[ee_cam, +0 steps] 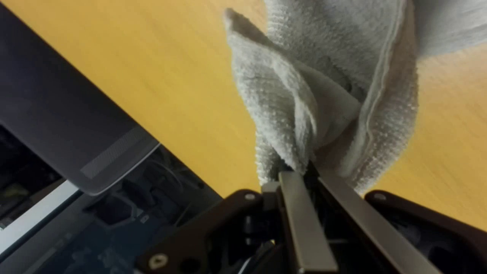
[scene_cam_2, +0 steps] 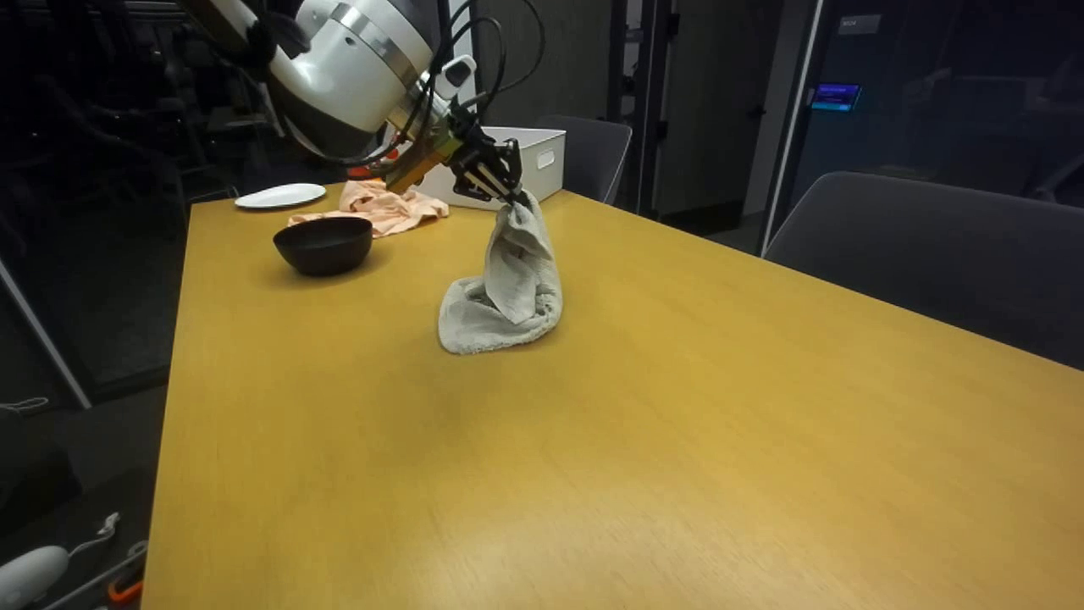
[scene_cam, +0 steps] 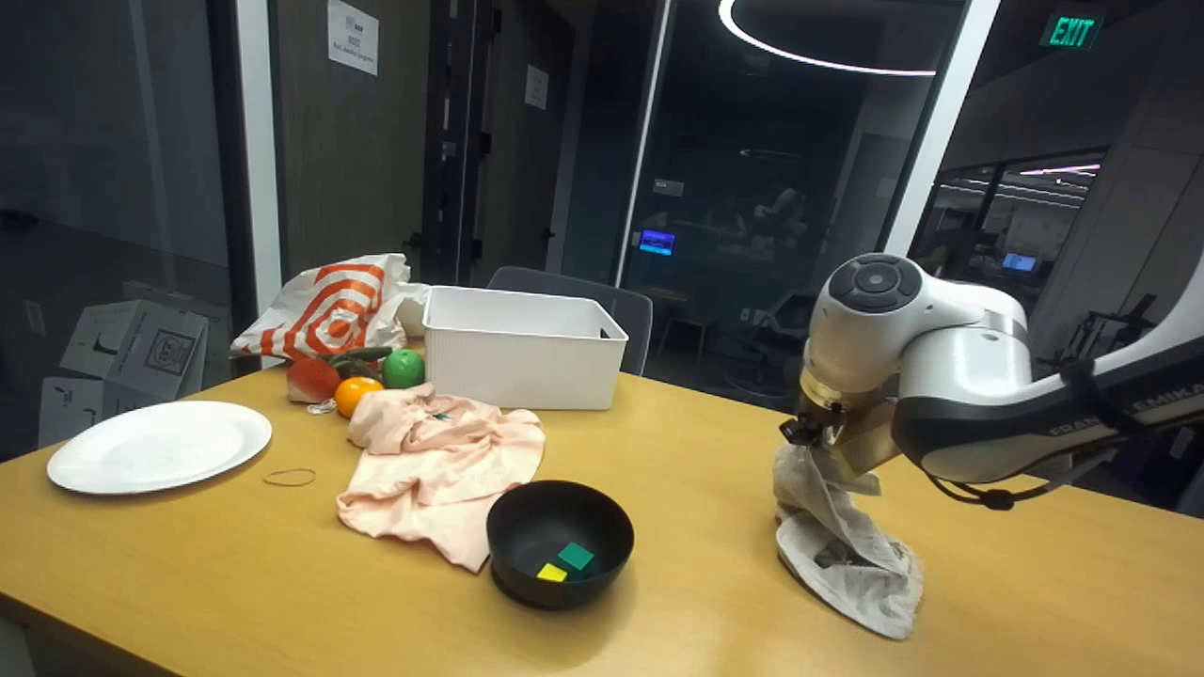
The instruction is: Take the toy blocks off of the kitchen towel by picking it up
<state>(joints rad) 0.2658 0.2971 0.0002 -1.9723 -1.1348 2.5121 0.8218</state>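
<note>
The end effector slants down above the table, clenched on the kitchen towel.

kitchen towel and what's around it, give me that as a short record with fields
gripper: closed on the top of the kitchen towel
kitchen towel: top held up, lower part folded on the table
toy blocks: none made out on the kitchen towel; folds could hide some
black bowl: upright, yellow piece and green piece inside
pink cloth: rumpled on the table
</note>
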